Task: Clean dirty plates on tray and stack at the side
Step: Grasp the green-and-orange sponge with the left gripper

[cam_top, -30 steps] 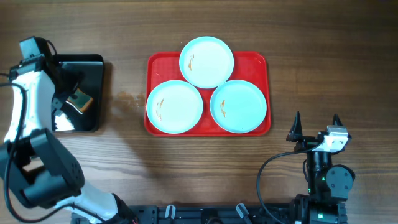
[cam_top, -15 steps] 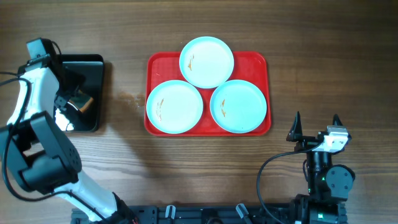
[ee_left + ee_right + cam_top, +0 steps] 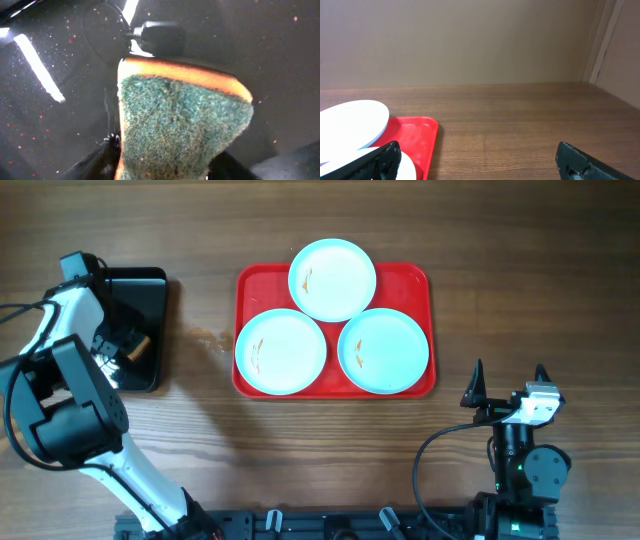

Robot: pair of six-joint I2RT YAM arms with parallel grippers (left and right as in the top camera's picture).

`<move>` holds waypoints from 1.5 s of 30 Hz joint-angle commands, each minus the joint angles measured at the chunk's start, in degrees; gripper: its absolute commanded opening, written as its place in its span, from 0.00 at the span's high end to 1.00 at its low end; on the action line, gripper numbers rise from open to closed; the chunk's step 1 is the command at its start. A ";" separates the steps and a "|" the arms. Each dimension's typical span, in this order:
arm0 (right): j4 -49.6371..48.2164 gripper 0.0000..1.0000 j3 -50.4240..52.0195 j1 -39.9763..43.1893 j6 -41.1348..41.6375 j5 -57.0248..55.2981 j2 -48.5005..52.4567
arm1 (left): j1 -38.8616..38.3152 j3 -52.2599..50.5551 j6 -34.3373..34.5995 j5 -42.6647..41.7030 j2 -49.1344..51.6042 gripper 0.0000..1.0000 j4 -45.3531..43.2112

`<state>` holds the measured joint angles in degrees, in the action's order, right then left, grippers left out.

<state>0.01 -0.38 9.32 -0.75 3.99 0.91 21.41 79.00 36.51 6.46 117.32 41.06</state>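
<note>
The table (image 3: 520, 240) is bare wood; the red tray (image 3: 255, 285) sits at centre frame in the overhead view, between the two arms so either could reach it. At the left edge lies a smaller black tray (image 3: 150, 290), seemingly the cleaning station, kept well apart from the dishes. Three plates (image 3: 333, 278) fill the red tray in a triangle, one at the top, one lower left (image 3: 281, 352), one lower right (image 3: 384, 351), rims touching or nearly so; each carries small orange-brown smears, so none looks cleaned, and nothing is stacked at the side yet. The left gripper (image 3: 165, 167) is down over the black tray, its fingers closing around a sponge (image 3: 180, 125), green scourer facing the wrist camera, orange backing behind; I take it this is the pick-up before any wiping. The right gripper (image 3: 509, 375) is parked at the lower right, fingers spread wide, holding nothing, clear of the trays.
</note>
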 commanded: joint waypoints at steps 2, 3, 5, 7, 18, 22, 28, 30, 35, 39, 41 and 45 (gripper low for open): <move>-0.09 0.00 0.09 0.31 0.11 -0.63 0.00 | 0.09 0.72 -0.24 1.14 1.22 0.69 -0.59; -0.09 0.00 0.09 0.31 0.11 -0.63 0.00 | 0.09 0.72 -0.24 1.14 1.22 0.78 -0.59; -0.09 0.00 0.09 0.31 0.11 -0.63 0.00 | 0.09 0.72 -0.26 1.20 1.22 0.96 -0.59; -0.09 0.00 0.09 0.31 0.11 -0.63 0.02 | 0.09 0.72 -0.24 1.97 1.22 0.96 -0.59; -0.09 0.00 0.09 0.31 0.09 -0.63 0.04 | 0.09 0.72 -0.24 5.66 1.22 0.00 -1.73; -0.09 0.00 0.09 0.31 0.11 -0.63 0.04 | 0.09 0.72 -0.28 8.96 1.22 0.00 -2.80; -0.09 0.00 0.09 0.31 0.11 -0.63 0.04 | 0.09 0.72 -1.60 9.25 1.22 0.61 -4.92; -0.09 0.00 0.09 0.31 0.11 -0.63 0.04 | 0.09 0.72 -1.57 9.25 1.25 0.90 -4.90; -0.09 0.00 0.09 0.31 0.09 -0.63 0.04 | 0.09 0.72 -1.57 9.25 1.27 0.96 -4.90; -0.09 0.00 0.09 0.31 0.13 -0.63 0.04 | 0.09 0.72 -1.57 9.20 1.27 0.00 -4.24; -0.09 0.00 0.09 0.31 0.11 -0.63 0.04 | 0.09 0.72 -1.57 8.94 1.27 0.00 -3.23; -0.09 0.00 0.09 0.31 0.09 -0.63 0.07 | 0.09 0.72 -1.55 5.90 1.27 0.00 -1.31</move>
<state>0.01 -0.38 9.32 -0.75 3.99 0.91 21.41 79.02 35.05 14.17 117.54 38.74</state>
